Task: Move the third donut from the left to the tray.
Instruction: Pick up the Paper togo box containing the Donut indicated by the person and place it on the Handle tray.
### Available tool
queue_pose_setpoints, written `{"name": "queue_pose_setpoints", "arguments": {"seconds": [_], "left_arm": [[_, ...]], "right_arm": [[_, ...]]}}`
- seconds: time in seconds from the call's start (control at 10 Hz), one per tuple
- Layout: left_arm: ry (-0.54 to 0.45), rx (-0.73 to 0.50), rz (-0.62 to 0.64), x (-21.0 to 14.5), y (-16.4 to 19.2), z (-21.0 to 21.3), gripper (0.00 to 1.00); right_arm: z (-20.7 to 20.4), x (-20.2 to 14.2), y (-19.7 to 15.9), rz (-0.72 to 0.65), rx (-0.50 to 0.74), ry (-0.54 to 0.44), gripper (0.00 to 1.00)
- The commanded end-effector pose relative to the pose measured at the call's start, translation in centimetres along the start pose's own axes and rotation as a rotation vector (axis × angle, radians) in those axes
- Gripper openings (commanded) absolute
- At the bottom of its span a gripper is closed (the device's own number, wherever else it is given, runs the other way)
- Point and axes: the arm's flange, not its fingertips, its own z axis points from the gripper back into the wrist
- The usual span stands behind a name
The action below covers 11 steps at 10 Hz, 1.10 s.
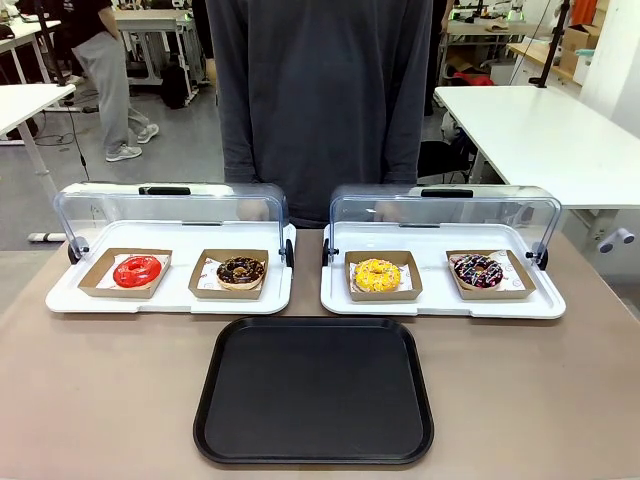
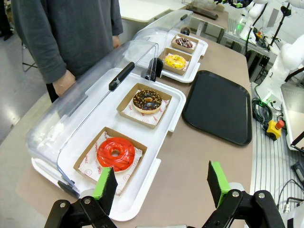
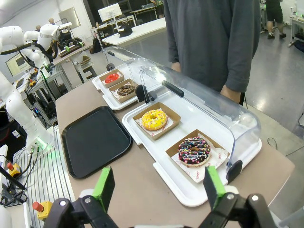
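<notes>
The third donut (image 1: 377,274), yellow-iced with small white sprinkles, lies in a brown cardboard holder on the left half of the right white tray (image 1: 440,305). It also shows as the third donut (image 3: 154,119) and, farther off, the third donut (image 2: 175,61). The black tray (image 1: 314,390) sits empty at the table's near middle, also as the black tray (image 2: 218,105) and the black tray (image 3: 94,139). My left gripper (image 2: 161,183) hangs open above the red donut's end of the table. My right gripper (image 3: 159,187) hangs open above the sprinkled donut's end, holding nothing.
A red donut (image 1: 137,271) and a chocolate donut (image 1: 240,271) sit on the left white tray (image 1: 170,300). A dark multicolour-sprinkled donut (image 1: 478,270) lies right of the yellow one. Both clear domed lids (image 1: 445,215) stand open at the back. A person (image 1: 320,100) stands at the far edge.
</notes>
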Motion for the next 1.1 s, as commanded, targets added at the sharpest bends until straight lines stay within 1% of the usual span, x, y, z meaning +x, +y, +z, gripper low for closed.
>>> {"name": "queue_pose_setpoints", "arguments": {"seconds": [0.0, 1.0], "left_arm": [[0.004, -0.004, 0.005, 0.03, -0.08, 0.0, 1.0], [0.004, -0.004, 0.005, 0.03, -0.08, 0.0, 1.0]], "right_arm": [[-0.04, 0.24, -0.16, 0.017, 0.002, -0.026, 1.0], [-0.04, 0.24, -0.16, 0.017, 0.002, -0.026, 1.0]]}}
